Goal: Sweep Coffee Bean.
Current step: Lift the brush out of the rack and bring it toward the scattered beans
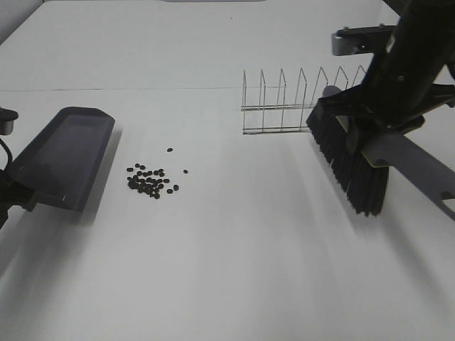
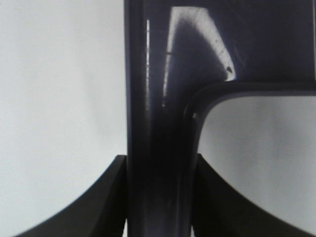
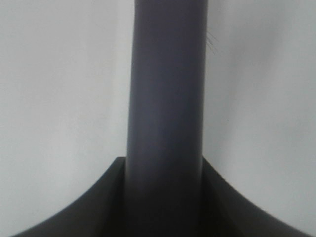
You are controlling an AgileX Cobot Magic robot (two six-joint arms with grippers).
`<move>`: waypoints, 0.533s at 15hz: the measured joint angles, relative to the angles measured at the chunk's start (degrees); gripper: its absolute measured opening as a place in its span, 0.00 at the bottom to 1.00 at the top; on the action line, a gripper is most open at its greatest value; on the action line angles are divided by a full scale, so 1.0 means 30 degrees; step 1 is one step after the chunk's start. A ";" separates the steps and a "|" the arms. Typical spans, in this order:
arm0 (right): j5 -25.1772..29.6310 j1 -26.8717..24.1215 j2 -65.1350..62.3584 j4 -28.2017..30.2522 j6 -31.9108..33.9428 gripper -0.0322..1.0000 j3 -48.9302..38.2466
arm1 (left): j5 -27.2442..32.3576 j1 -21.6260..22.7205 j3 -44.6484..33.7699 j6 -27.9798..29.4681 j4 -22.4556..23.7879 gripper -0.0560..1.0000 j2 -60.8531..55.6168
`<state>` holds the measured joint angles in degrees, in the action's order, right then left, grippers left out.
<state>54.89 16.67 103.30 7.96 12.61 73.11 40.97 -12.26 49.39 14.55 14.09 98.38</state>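
The coffee beans (image 1: 151,181) lie in a loose dark scatter on the white table, left of centre. Just to their left rests a dark grey dustpan (image 1: 65,156), its open mouth facing the beans. My left gripper (image 1: 8,195) is shut on the dustpan's handle (image 2: 160,148) at the left edge of the exterior view. On the right, a brush with black bristles (image 1: 350,160) hangs tilted above the table, well apart from the beans. My right gripper (image 1: 382,128) is shut on the brush's grey handle (image 3: 165,108).
A wire rack (image 1: 298,99) stands at the back, right of centre, just behind and left of the brush head. The end of the brush's grey handle is at the far right.
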 joint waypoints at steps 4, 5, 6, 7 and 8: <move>0.2292 0.2521 0.3323 0.1681 0.1050 0.38 0.4545 | 0.1566 0.0000 0.2674 -0.0019 0.1451 0.37 0.2215; 0.2617 0.2750 0.4011 0.1681 0.1050 0.38 0.5462 | 0.1929 -0.0057 0.3132 -0.0229 0.1509 0.37 0.2674; 0.3075 0.2922 0.4736 0.1681 0.0974 0.38 0.6283 | 0.2196 -0.0229 0.3304 -0.0535 0.1509 0.37 0.3018; 0.3591 0.3056 0.5424 0.1700 0.0974 0.38 0.7086 | 0.2292 -0.0554 0.3361 -0.0668 0.1509 0.37 0.3285; 0.4011 0.3189 0.5997 0.1700 0.0974 0.38 0.7792 | 0.2368 -0.0879 0.3361 -0.0707 0.1509 0.37 0.3438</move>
<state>66.92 26.24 121.30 13.06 15.53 96.49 48.07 -14.90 59.47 12.43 18.62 108.69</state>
